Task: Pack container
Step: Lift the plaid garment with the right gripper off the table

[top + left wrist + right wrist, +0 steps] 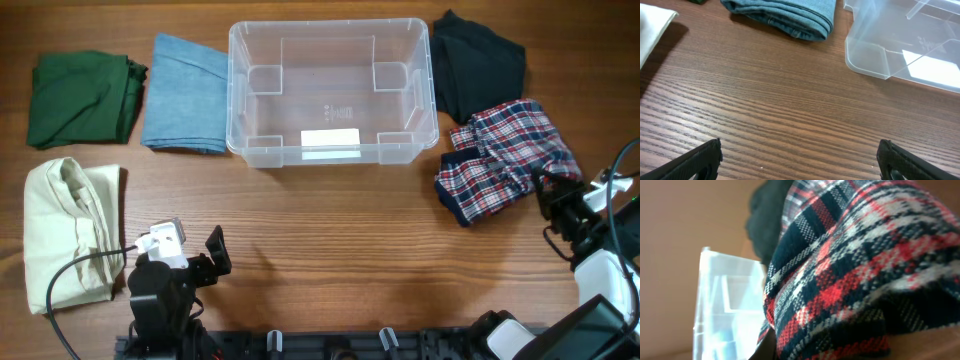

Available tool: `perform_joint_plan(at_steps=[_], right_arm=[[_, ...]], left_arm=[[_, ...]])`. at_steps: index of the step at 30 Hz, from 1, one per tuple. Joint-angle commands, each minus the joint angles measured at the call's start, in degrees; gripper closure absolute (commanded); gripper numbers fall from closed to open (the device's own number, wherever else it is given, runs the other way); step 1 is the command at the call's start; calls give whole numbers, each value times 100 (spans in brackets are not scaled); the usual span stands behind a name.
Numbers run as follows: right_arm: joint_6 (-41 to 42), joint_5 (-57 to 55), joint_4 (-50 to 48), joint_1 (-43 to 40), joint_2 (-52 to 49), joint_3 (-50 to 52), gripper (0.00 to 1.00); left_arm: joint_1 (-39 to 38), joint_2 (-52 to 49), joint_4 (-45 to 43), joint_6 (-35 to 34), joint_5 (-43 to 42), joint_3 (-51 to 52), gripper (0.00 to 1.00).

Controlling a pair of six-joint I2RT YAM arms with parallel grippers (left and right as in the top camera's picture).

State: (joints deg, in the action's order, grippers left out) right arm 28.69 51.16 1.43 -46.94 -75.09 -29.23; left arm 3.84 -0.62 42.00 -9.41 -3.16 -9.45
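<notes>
Since the clear rectangular plastic container (330,150) at the desk's far edge sits empty, our right tool (550,195) is at the red-and-navy plaid fabric garment (500,160), grip unclear, our left tool (800,150) open.

Legend: I am viewing the left arm (158,295), which is showing a black housing topped by a white block (160,240), a black cable (100,257) trailing from it. Its fingers (695,162) are appearing matte black and wedge-shaped. The right arm (570,215) is showing black joints, a white link (600,270) and a thin dark cable (620,160).
</notes>
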Motion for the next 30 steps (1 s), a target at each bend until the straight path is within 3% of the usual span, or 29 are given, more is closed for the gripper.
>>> perform_joint_plan(at_steps=[1, 14, 30], right_arm=[[2, 820, -48, 37, 291, -459, 96], [-162, 1390, 101, 352, 472, -1014, 96], [-1921, 691, 2846, 885, 472, -3171, 96]], left_arm=[[35, 46, 61, -87, -107, 2, 0], [35, 46, 61, -87, -107, 2, 0], [35, 46, 61, -87, -107, 2, 0]])
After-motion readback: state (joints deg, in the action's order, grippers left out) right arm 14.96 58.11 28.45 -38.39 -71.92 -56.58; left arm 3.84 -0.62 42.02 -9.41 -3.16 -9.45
